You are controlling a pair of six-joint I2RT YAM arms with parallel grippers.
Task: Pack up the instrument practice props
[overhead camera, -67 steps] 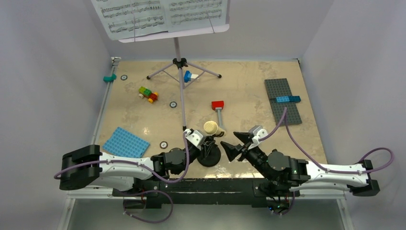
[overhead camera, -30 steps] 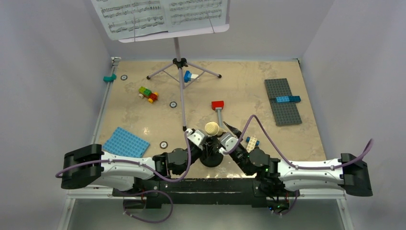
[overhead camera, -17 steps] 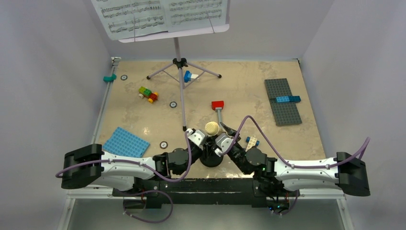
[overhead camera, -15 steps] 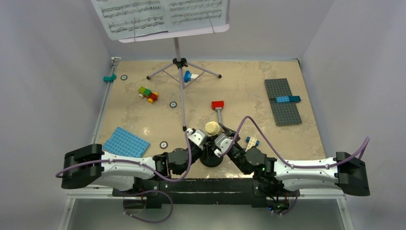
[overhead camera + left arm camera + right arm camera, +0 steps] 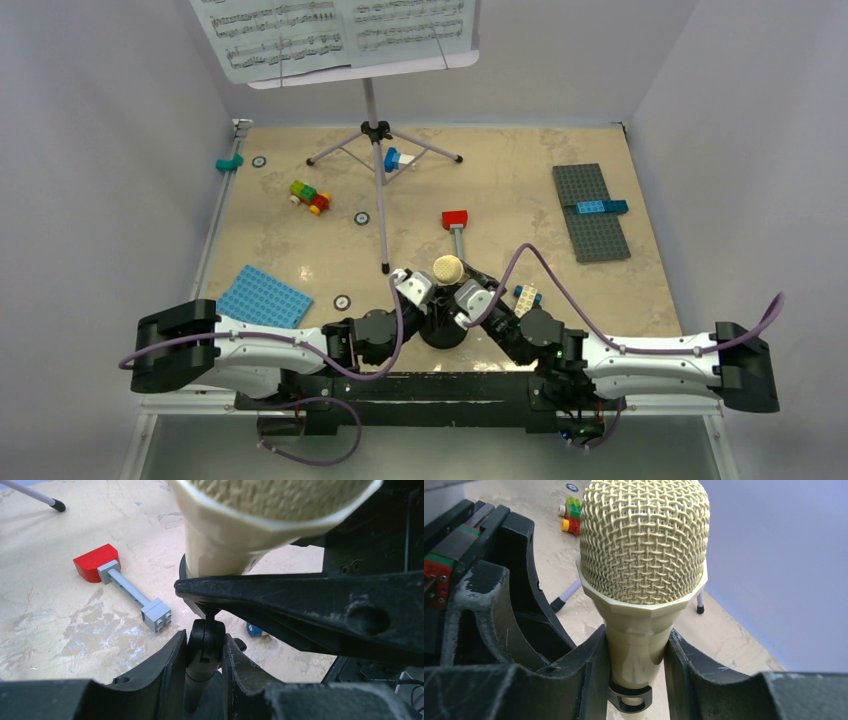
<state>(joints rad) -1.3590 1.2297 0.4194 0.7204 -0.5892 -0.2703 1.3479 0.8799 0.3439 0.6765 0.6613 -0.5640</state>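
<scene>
The cream-yellow microphone (image 5: 447, 269) sits in the clip of the black round-base mic stand (image 5: 441, 332) at the near edge. My left gripper (image 5: 206, 645) is shut on the stand's black post joint (image 5: 205, 639). My right gripper (image 5: 636, 652) is shut on the microphone's handle (image 5: 636, 655), just below its mesh head (image 5: 644, 540), above the black clip (image 5: 629, 699). The lilac tripod music stand (image 5: 377, 135) stands at the back with white sheet-music pages (image 5: 335, 30) on its desk.
A red-and-grey brick piece (image 5: 457, 226) lies just beyond the mic. A blue studded plate (image 5: 263, 297) lies near left, a grey plate (image 5: 591, 210) far right. Coloured bricks (image 5: 309, 196) lie back left, small ones (image 5: 526, 296) beside my right arm.
My right gripper swung in from the right of the stand and closed on the microphone's handle. The left gripper stayed on the stand's post. The microphone head shifted slightly.
</scene>
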